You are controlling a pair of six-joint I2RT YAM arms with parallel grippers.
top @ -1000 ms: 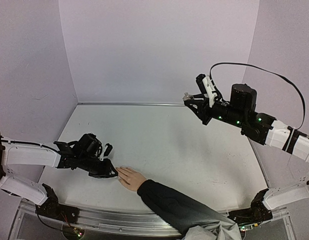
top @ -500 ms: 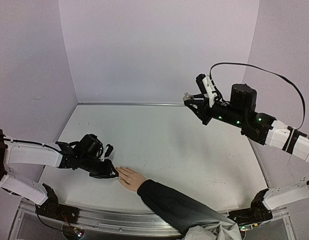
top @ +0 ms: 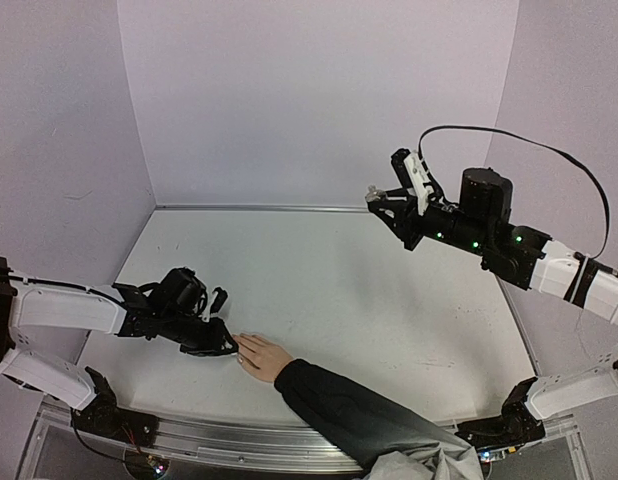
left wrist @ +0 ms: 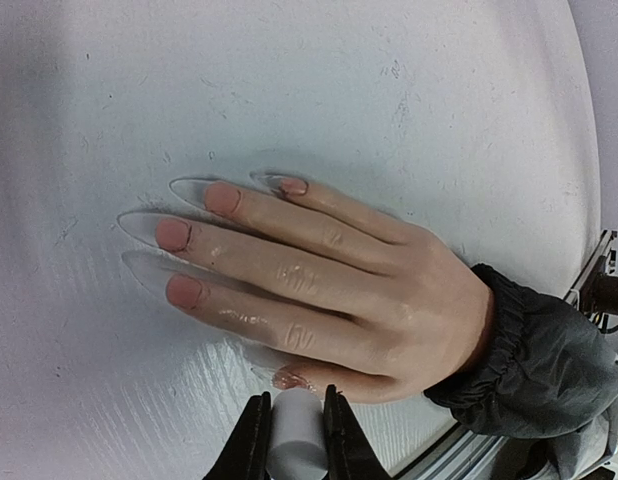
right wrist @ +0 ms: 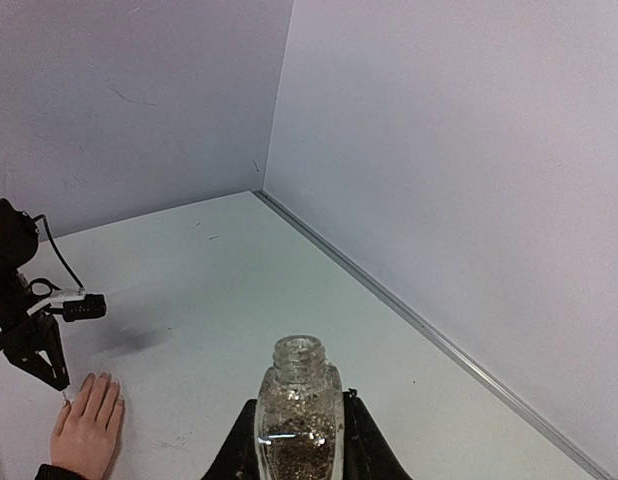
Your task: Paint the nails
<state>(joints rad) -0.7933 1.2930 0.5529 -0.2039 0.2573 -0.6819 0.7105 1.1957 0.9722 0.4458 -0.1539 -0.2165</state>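
At the near edge of the table (top: 339,270), my left pincer (left wrist: 294,402) is clenched on a white cylinder (left wrist: 294,442). The frame bottom cuts off its lower end, and I can't make out any brush tip. Just beside it lies the hand (left wrist: 374,300), flat, palm down. The thumb side is closest to my fingers, and the thumbnail (left wrist: 287,379) is half tucked under and partly hidden. The dark sleeve (left wrist: 534,350) runs out of frame on the right. The nails (left wrist: 175,234) sit at the left end of the hand in the left wrist view: pink beds with long clear pointed tips, hard to see against the white surface. They point left and lie along the fingers, so the long axis is roughly left-right with a slight tilt. In the top view the fingertips point left, toward my left pincer, with the arm coming in from the near right. Far off and high over the right back of the table, my right pincer (right wrist: 299,445) is grasping a small clear glass bottle (right wrist: 299,405). The bottle is upright, its neck is open, and there is glittery stuff inside. Its base is hidden between my fingers.
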